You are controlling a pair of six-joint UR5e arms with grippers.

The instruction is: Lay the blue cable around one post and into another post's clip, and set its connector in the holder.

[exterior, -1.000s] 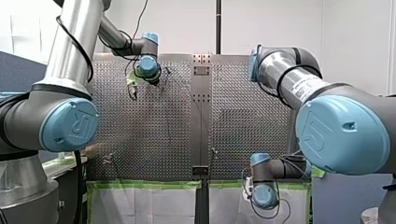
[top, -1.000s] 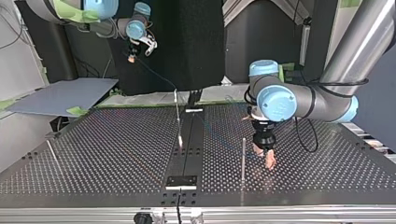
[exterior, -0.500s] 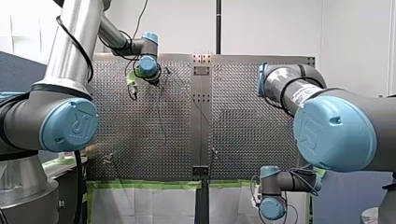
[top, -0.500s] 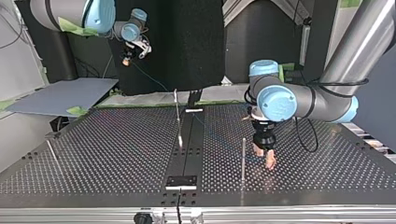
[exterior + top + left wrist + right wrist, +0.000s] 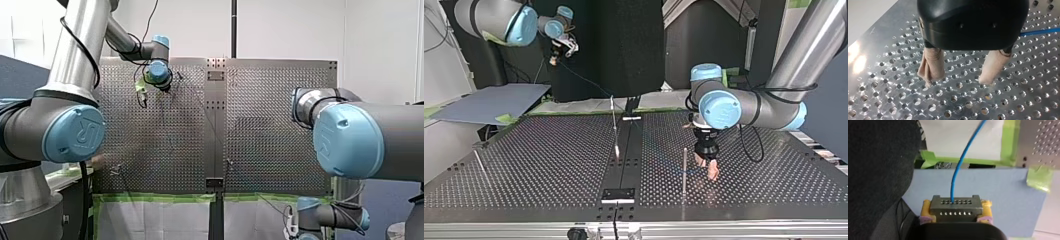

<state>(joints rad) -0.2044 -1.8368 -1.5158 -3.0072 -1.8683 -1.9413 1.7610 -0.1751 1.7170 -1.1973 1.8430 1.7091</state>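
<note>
My right gripper [image 5: 956,218], with yellow pads, is shut on a grey connector block [image 5: 955,206], and the blue cable [image 5: 959,165] rises out of the block's face. In the top view this gripper [image 5: 554,60] hangs off the table, high at the far left, with the cable [image 5: 589,85] trailing down toward the table. My left gripper [image 5: 960,81] hovers just above the perforated plate, its beige-padded fingers [image 5: 931,66] open around nothing. A stretch of blue cable [image 5: 1040,31] lies beside it. In the top view my left gripper [image 5: 711,171] stands right beside a thin post [image 5: 684,167].
A second post [image 5: 613,122] rises near the table's centre strip and a third, leaning post [image 5: 480,162] stands at the top view's left. A small black plate [image 5: 619,194] sits on the strip near the front edge. A blue-grey sheet [image 5: 489,102] with green tape lies off the table.
My right arm has carried the connector further off the table, up and left in the top view and down to the right in the front view. My left gripper has stayed in place, open.
</note>
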